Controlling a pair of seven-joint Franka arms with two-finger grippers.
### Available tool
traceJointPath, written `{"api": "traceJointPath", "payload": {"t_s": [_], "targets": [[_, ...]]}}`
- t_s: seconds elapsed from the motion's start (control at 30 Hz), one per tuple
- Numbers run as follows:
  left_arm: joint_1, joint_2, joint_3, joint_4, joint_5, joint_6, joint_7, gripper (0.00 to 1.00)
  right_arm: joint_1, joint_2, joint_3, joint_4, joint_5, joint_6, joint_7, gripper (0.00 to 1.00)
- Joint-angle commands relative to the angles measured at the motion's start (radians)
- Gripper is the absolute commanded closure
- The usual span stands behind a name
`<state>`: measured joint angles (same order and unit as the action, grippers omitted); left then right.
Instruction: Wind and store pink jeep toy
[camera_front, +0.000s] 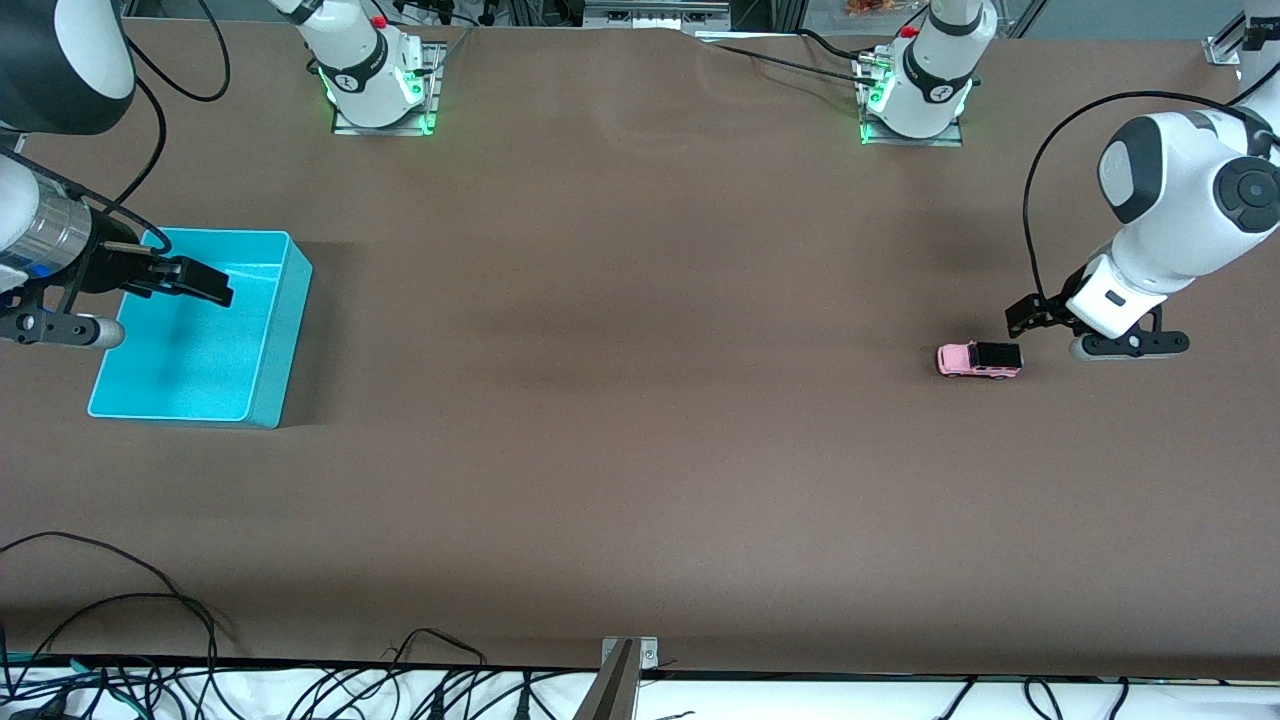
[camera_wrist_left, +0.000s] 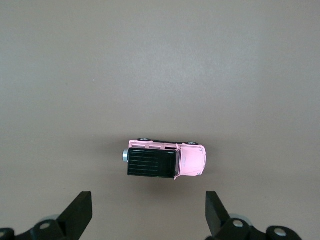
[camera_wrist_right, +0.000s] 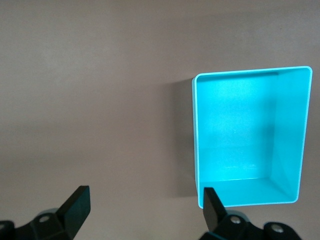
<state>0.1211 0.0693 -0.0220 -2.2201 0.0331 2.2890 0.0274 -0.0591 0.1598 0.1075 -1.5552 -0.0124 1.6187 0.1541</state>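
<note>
The pink jeep toy (camera_front: 978, 360) stands on the brown table toward the left arm's end; it has a light-pink body, a black roof section and dark wheels. In the left wrist view it (camera_wrist_left: 192, 161) lies just ahead of the fingers. My left gripper (camera_front: 1030, 314) hangs open and empty over the table right beside the jeep, not touching it; its midpoint shows in its wrist view (camera_wrist_left: 148, 215). My right gripper (camera_front: 195, 282) is open and empty, up in the air at the turquoise bin (camera_front: 285, 330); in its wrist view (camera_wrist_right: 145, 210) one finger overlaps the bin's corner (camera_wrist_right: 194, 130).
The turquoise bin is empty and sits toward the right arm's end of the table. Cables (camera_front: 150, 610) lie along the table edge nearest the front camera. The two arm bases (camera_front: 375, 75) stand at the edge farthest from that camera.
</note>
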Motion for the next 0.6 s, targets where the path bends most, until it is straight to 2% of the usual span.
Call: {"api": "traceJointPath", "payload": {"t_s": [0.0,0.27,0.57], "targets": [[0.002,0.01,-0.001,-0.015,0.025,0.01,0.009,0.0,-0.001,-0.008,0.0,0.004,0.014,-0.002,0.004,0.0],[0.002,0.049,-0.003,-0.024,0.025,0.035,0.035,0.0,-0.001,-0.008,0.0,0.004,0.014,-0.003,0.002,0.0],[0.012,0.087,-0.001,-0.061,0.013,0.113,0.307,0.0,-0.001,-0.008,0.0,0.004,0.014,-0.003,0.002,0.0]]}}
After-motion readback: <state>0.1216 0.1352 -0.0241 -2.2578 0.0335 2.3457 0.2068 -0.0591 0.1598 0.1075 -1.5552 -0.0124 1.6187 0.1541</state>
